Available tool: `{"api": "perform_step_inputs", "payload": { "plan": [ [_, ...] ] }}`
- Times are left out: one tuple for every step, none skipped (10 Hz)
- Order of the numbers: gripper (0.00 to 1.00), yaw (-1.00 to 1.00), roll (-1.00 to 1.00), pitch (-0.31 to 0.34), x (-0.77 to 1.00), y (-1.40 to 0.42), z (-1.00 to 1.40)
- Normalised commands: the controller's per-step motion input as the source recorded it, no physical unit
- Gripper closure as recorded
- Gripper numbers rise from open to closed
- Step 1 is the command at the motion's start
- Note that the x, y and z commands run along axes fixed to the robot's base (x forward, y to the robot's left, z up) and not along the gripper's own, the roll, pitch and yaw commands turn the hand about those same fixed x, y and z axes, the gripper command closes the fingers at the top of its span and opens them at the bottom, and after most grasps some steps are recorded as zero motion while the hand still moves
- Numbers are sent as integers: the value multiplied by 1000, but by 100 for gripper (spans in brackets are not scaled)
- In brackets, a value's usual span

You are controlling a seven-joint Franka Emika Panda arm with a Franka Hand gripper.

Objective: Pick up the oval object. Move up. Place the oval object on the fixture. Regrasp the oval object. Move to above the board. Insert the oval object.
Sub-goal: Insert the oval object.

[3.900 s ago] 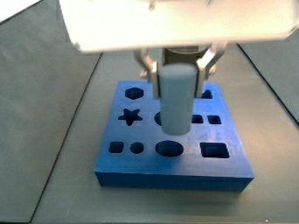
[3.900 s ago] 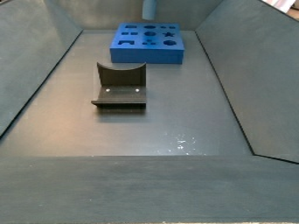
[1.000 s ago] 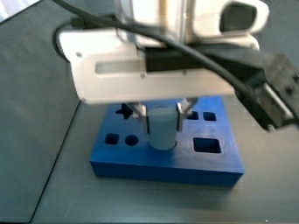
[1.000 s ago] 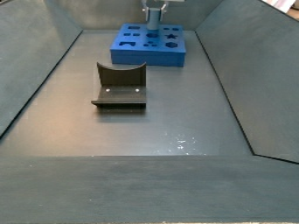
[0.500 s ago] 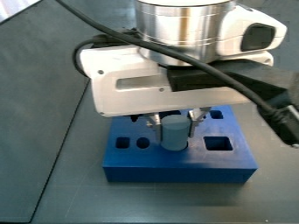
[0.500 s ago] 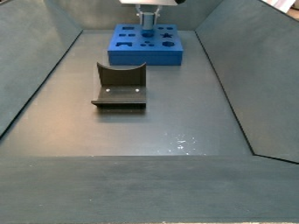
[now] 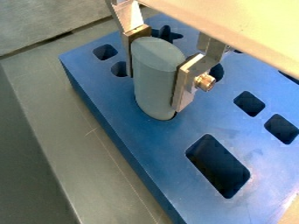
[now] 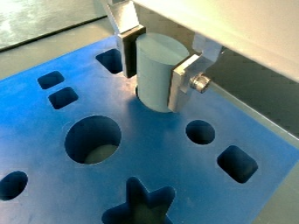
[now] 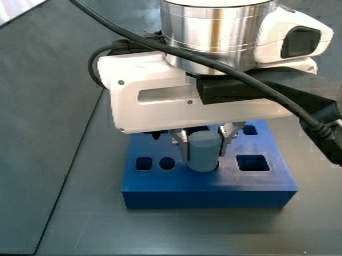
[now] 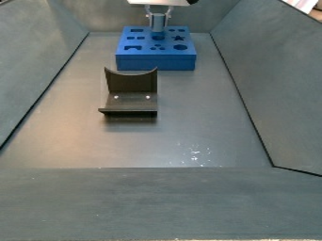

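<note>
Over the board [image 8: 70, 188], the gripper [image 7: 158, 61] is clamping the peg [image 7: 156, 79] upright, its lower end entering a hole. Judgement: keeping it vertical, pressing gently, releasing only once seated. Fixture [image 10: 128, 93] is standing apart.
</note>
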Motion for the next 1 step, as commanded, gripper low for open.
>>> {"api": "perform_step_inputs", "payload": {
  "plan": [
    [100,0,0,0,0,0,0]
  ]
}}
